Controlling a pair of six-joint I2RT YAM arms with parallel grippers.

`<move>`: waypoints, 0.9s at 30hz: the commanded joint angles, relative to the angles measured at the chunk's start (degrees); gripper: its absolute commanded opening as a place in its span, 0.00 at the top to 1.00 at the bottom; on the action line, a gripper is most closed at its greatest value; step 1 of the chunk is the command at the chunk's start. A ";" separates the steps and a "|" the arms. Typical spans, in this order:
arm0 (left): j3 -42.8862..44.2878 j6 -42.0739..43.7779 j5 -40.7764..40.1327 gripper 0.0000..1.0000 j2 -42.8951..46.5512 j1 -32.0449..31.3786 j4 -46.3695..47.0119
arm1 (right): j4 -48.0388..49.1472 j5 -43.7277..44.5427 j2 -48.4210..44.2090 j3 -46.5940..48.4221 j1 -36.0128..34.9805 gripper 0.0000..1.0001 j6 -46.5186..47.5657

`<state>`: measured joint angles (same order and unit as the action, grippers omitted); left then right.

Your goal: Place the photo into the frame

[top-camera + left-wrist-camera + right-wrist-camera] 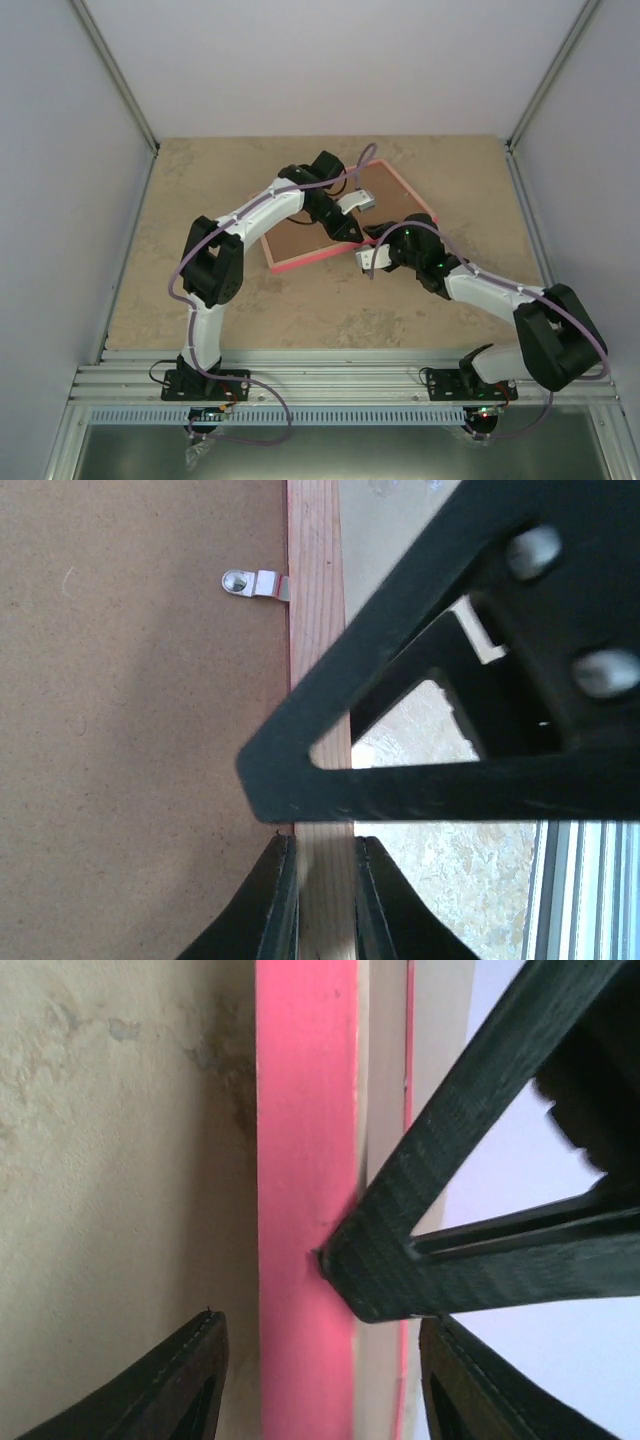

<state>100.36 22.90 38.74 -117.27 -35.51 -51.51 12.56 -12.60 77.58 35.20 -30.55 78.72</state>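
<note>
Left arm (205, 325) and right arm (490, 290): white links, black joints, with mauve cables (180, 270) looped alongside. Black bases (205, 385) at 6 o'clock. Green dots (411, 236) glow on the right wrist. Fingers (270, 910) are matt black and tapered; two pale screws (533, 548) at 2 o'clock.

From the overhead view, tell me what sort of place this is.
Probably a robot test cell: plain white walls enclose a stone-patterned tabletop, and the left arm and right arm are bolted to an aluminium rail.

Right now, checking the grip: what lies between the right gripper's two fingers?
The frame: its pink edge runs between them, in the right wrist view.
</note>
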 commanded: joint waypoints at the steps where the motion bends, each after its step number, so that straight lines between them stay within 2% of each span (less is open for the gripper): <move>1: 2.30 -0.58 5.78 1.00 0.54 0.00 0.27 | 5.97 4.91 2.68 1.47 -0.39 0.54 1.57; 7: 3.53 -2.26 5.26 0.99 1.29 1.17 0.68 | 3.59 4.85 1.54 3.39 -0.48 0.88 2.11; 9: 6.99 -2.94 4.36 0.86 1.56 2.51 -0.25 | -0.46 3.96 0.21 4.91 -0.48 0.96 1.94; 10: 9.57 -3.23 4.02 0.76 1.43 3.81 -1.27 | -3.24 3.06 -0.60 5.81 -0.48 0.99 1.89; 11: 12.85 -3.43 3.52 0.64 1.32 5.02 -2.95 | -6.60 1.98 -1.44 6.88 -0.44 0.99 1.79; 15: 28.22 -4.91 -0.56 0.35 0.24 11.22 -7.34 | -22.33 -3.79 -3.71 13.65 -0.61 0.99 0.17; 16: 31.18 -5.87 -1.95 0.23 0.38 12.93 -7.38 | -26.48 -4.57 -3.68 16.30 -0.69 0.99 -0.55; 18: 33.77 -8.52 -5.78 0.08 2.24 16.10 -4.84 | -34.61 -5.89 -3.05 21.99 -0.66 1.00 -2.96; 20: 32.06 -11.24 -10.55 0.01 5.42 19.00 -0.15 | -44.29 -7.42 -1.37 28.64 -0.66 1.00 -4.69; 27: 14.76 -18.03 -23.37 0.01 18.41 24.66 17.82 | -72.64 -12.92 6.95 51.51 -0.66 0.99 -10.97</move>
<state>122.74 10.11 23.86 -104.44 -11.62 -44.27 -41.08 -18.41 81.03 76.93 -30.96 74.13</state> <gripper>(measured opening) 0.992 0.223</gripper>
